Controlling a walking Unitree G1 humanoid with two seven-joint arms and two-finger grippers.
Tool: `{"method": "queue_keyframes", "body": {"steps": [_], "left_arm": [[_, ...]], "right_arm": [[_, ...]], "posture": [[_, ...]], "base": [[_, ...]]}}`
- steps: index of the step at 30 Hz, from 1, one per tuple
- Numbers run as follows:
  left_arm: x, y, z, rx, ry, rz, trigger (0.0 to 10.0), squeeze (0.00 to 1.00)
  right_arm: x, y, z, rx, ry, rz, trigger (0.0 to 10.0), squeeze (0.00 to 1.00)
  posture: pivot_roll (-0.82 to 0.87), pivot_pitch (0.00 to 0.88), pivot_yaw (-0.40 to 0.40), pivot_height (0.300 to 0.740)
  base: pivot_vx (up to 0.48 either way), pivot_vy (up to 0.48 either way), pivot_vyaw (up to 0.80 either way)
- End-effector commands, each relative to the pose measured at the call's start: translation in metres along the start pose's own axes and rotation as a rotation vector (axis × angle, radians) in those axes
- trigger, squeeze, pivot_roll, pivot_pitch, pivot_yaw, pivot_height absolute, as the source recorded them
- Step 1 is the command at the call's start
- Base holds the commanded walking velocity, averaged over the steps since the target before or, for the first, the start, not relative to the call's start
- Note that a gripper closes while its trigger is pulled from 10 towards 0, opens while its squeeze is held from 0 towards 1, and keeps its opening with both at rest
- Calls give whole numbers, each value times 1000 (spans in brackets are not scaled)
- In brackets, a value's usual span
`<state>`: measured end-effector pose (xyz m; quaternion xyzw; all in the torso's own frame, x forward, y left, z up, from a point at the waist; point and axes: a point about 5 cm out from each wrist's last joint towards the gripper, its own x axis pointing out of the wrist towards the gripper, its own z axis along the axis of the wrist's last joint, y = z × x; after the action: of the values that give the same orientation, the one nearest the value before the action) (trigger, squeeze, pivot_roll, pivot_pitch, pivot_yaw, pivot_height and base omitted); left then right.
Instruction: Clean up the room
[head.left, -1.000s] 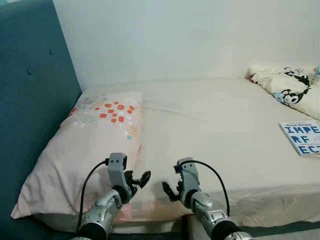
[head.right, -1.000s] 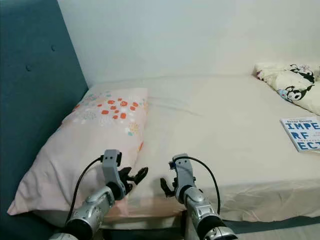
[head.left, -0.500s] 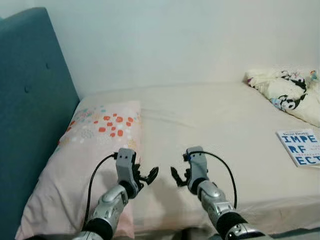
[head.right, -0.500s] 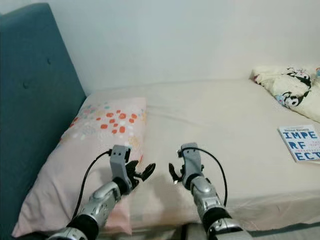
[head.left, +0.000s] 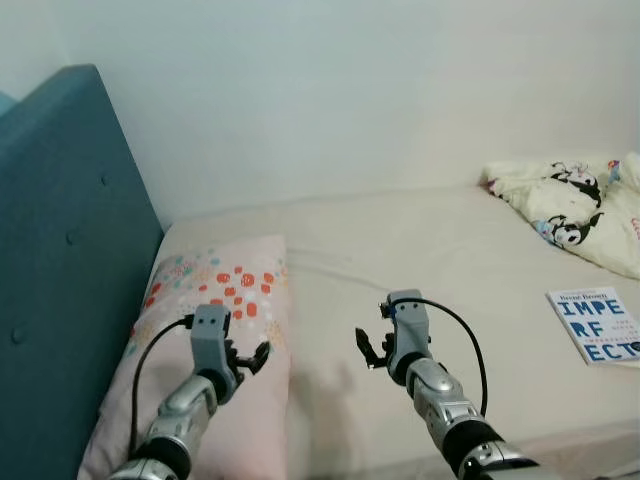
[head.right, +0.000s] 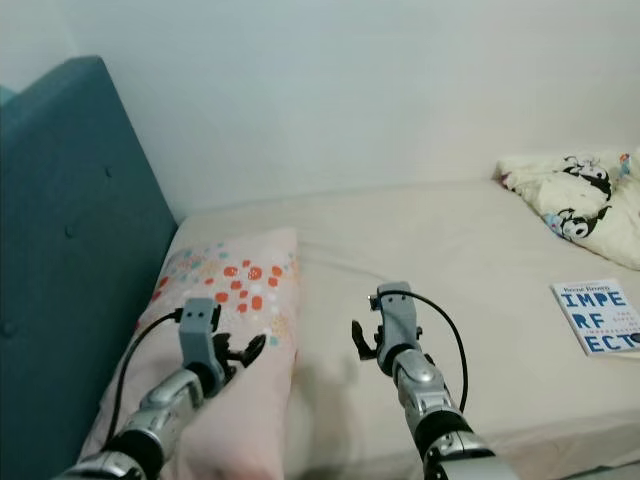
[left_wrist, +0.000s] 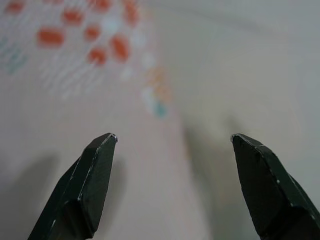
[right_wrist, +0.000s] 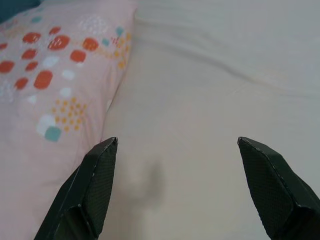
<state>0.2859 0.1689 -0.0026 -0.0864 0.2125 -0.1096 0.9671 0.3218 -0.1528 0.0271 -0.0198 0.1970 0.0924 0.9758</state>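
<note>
The left end effector (head.left: 247, 358) hovers low over the pink pillow (head.left: 235, 300), fingers spread wide and holding nothing. Just beside the pillow's inner edge, the right end effector (head.left: 368, 350) hangs above bare bed (head.left: 430, 260) sheet, also spread wide and holding nothing. A book (head.left: 597, 325) lies near the bed's front edge, well apart to the right. A cartoon-print blanket (head.left: 570, 205) is bunched beyond it by the wall. A teal headboard (head.left: 60, 290) borders the pillow.

A bed set against a plain pale wall

A cream-sheeted bed (head.left: 440, 270) runs along a bare off-white wall (head.left: 350, 90), with a teal button-tufted headboard (head.left: 60, 260) rising at its left end. Soft, even light falls across the mattress, leaving only faint creases and shallow shadows in the sheet.
</note>
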Motion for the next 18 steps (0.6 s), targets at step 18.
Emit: {"method": "queue_keyframes", "body": {"steps": [18], "left_arm": [[-47, 24, -86, -92, 363, 278, 10000, 0]], "right_arm": [[-51, -15, -112, -9, 501, -115, 10000, 0]], "posture": [[-33, 0, -30, 740]], "base": [[-27, -52, 0]]}}
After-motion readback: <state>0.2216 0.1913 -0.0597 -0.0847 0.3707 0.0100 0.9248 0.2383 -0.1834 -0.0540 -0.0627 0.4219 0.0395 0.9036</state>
